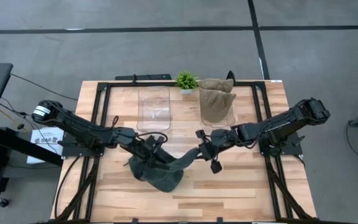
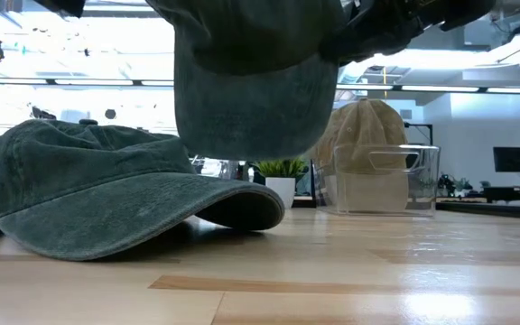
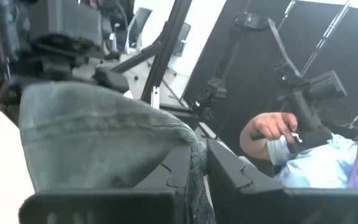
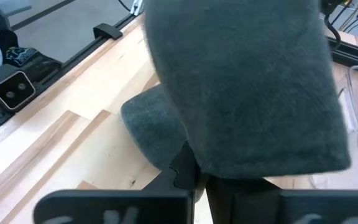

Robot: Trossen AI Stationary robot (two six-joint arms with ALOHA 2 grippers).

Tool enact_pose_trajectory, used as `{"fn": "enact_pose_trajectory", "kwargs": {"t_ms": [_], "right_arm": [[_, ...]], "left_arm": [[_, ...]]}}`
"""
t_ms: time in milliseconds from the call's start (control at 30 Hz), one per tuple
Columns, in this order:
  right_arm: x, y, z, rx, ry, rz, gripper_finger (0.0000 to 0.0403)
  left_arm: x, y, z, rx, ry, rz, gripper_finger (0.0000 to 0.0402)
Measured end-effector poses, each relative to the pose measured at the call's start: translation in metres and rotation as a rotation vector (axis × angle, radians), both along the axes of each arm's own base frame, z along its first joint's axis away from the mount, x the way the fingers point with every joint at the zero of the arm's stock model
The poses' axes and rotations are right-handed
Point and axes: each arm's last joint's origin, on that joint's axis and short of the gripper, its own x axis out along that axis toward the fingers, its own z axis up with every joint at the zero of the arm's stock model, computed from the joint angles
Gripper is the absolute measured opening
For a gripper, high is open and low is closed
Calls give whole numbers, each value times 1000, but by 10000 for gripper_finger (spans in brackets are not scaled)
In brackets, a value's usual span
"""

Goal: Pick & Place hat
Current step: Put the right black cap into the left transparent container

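two hands shared one cap above the bench

nearest the low camera, a second green cap (image 2: 106,194) lay flat on the bench (image 1: 241,186), brim forward, not yet handled. just above it hung the lifted cap (image 1: 163,169), dark green and sagging; in the low view its cloth drooped clear of the wood, so its weight was on the grips, not the bench.

the left hand (image 1: 146,147) had pinched down on one edge of that cap; its wrist view showed cloth caught between the narrow fingers (image 3: 185,171). the right hand (image 1: 205,148) was clamped on the opposite edge, fabric draped over its fingers (image 4: 182,163). holding it from both sides probably kept the soft crown spread rather than folded, ready for setting into a bin.

farther back stood an empty clear bin (image 1: 153,109), likely the target, beside a bin (image 1: 218,115) already holding tan caps (image 1: 217,96). a small plant (image 1: 186,80) sat between them at the rear edge.
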Motion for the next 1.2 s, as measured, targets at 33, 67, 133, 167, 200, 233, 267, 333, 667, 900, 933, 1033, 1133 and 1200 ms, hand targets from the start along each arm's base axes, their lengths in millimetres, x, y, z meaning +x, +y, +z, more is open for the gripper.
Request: {"fn": "enact_pose_trajectory", "kwargs": {"t_ms": [33,67,133,167,200,233,267,333,667,900,933,1033,1133,1200], "right_arm": [[0,0,0,0,-1,1,11],[0,0,0,1,-1,1,12],[0,1,0,1,-1,5,15],[0,2,0,1,-1,6,16],[0,2,0,0,-1,6,17],[0,2,0,0,-1,5,19],[0,2,0,1,-1,5,20],[0,2,0,2,-5,5,25],[0,2,0,23,2,-7,116],[-2,1,-3,18,50,-11,223],[-3,1,-3,22,55,-15,236],[-6,0,0,39,66,-27,262],[-13,-1,8,53,60,-37,270],[-18,-2,14,57,59,-39,271]], "left_arm": [[0,1,1,2,-8,2,30],[0,2,2,1,-13,4,30],[-1,2,3,1,-15,6,30],[-1,2,3,1,-17,7,30],[-1,2,3,2,-18,7,32],[-1,2,3,2,-18,7,33],[-1,2,3,2,-18,7,34],[-1,2,3,3,-19,7,33],[-1,4,3,23,-31,13,33],[2,12,3,25,-32,28,35],[2,13,4,25,-33,30,35],[2,18,7,20,-49,43,32],[1,23,11,15,-69,25,34],[-1,25,15,13,-81,27,34]]}}
